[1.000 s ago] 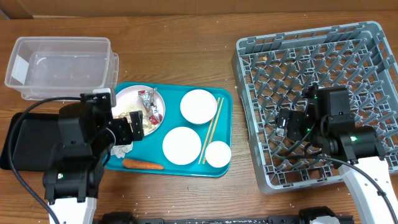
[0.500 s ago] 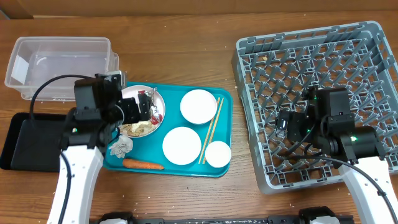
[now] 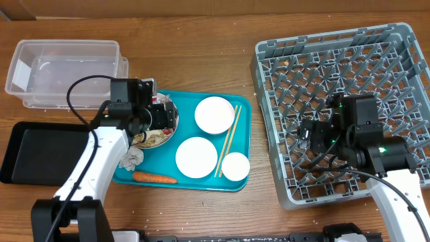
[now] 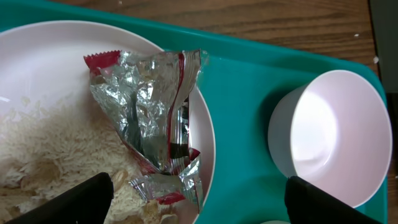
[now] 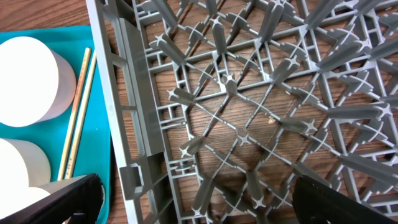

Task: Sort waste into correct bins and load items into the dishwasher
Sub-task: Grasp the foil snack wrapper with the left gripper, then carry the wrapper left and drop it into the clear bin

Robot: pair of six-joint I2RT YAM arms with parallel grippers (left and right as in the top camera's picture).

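The large white plate [image 3: 154, 138] on the teal tray holds rice and beige scraps [image 4: 50, 149] and the red-silver wrapper [image 4: 149, 106]. My left gripper [image 3: 161, 115] is open just above the wrapper, its fingers [image 4: 199, 202] to either side of the plate's right rim. The tissue [image 3: 132, 158] and carrot [image 3: 154, 178] lie on the tray's front left. Two bowls [image 3: 214, 115] [image 3: 197, 157], the cup [image 3: 236, 166] and the chopsticks [image 3: 227, 141] are on the tray's right. My right gripper [image 3: 306, 134] is open and empty [image 5: 199, 202] over the left edge of the grey dish rack [image 3: 269, 50].
The clear tub [image 3: 64, 70] stands at the back left and the black tray [image 3: 40, 151] in front of it, both left of the teal tray [image 3: 185, 107]. The left arm's black cable arches over the tub's front edge.
My left arm has swung from beside the black tray to the right and back, bringing its open gripper over the plate and wrapper. The right arm has not moved.
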